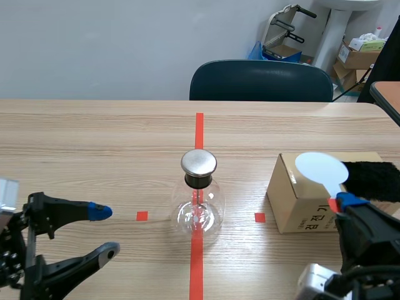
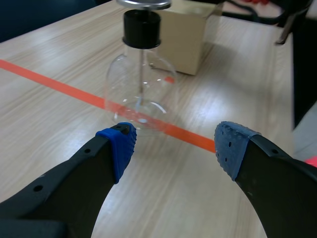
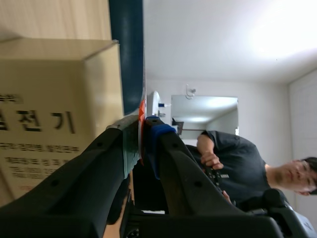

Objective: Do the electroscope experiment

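Electroscope (image 1: 199, 194) upright, axis vert; paddle (image 1: 320, 167) disc points away.

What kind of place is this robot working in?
Most likely an office or lab workroom. A wood-grain table carries tape marks and a glass electroscope flask, an office chair stands behind it, and cardboard boxes are stacked in the far corner. The right gripper holds a white paddle.

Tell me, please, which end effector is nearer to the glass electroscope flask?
Left. The left end effector is open, with the flask just ahead of it; the right end effector, shut on the white paddle, is farther off by the cardboard box.
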{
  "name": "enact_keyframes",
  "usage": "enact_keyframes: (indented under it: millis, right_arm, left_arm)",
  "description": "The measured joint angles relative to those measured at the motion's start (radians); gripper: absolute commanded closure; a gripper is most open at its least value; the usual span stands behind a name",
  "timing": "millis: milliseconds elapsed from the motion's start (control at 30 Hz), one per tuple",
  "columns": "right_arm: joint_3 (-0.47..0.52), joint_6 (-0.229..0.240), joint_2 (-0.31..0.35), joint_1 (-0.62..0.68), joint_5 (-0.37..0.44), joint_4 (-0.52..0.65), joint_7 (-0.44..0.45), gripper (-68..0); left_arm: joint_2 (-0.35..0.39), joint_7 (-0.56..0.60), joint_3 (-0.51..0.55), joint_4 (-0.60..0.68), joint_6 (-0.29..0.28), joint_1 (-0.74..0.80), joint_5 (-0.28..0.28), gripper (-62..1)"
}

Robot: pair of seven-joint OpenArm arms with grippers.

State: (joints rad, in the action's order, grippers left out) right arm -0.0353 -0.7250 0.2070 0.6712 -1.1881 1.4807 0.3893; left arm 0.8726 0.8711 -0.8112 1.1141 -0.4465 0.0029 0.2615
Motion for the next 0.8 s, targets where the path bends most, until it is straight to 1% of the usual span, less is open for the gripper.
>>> enact_keyframes:
  millis: [67,267,333,467,633,700,800]
  right_arm:
    - [0.013,0.0,-0.018,-0.003,0.0,-0.032,0.027,-1.9]
    - [0.023,0.0,-0.029,-0.04,-0.018,-0.114,0.025,-1.9]
    - [0.023,0.0,-0.029,-0.053,-0.019,-0.127,0.025,-1.9]
    - [0.023,0.0,-0.029,-0.058,-0.027,-0.131,0.025,-2.0]
    - [0.023,0.0,-0.029,-0.058,-0.027,-0.131,0.025,-2.0]
    - [0.022,0.0,-0.029,-0.058,-0.027,-0.131,0.025,-2.0]
    - [0.022,0.0,-0.029,-0.058,-0.027,-0.13,0.025,-2.5]
  left_arm:
    - [0.032,0.029,0.0,0.026,0.001,0.032,0.001,-37.7]
    - [0.103,0.09,0.0,0.093,0.001,0.116,0.017,-37.7]
    - [0.129,0.132,0.0,0.111,0.0,0.141,0.028,-37.7]
    - [0.181,0.193,0.0,0.15,-0.003,0.186,0.028,-37.7]
    - [0.216,0.223,0.0,0.178,-0.003,0.238,0.031,-37.7]
    - [0.224,0.257,0.001,0.178,-0.003,0.256,0.032,-37.7]
    - [0.225,0.256,0.001,0.178,-0.003,0.264,0.032,-37.7]
